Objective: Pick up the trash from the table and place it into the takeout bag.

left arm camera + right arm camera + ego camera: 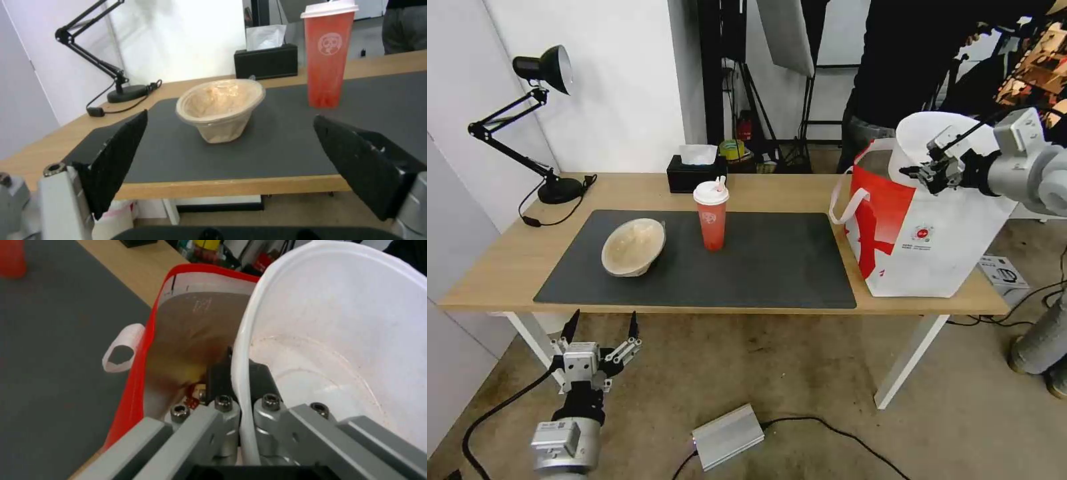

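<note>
My right gripper is shut on the rim of the large white plastic bowl, holding it tilted on edge over the open top of the takeout bag. In the right wrist view the rim runs between the shut fingers, with the bag's foil lining just below. The tan paper-pulp bowl lies tipped on the dark mat, and the red cup stands upright beside it. My left gripper is held open in front of the table's front edge, above the table top, facing the tan bowl.
A black desk lamp and a black tissue box stand along the table's back. On the floor lie a silver box with a cable and a small white box by the bag's side. Stands and cables crowd the room behind.
</note>
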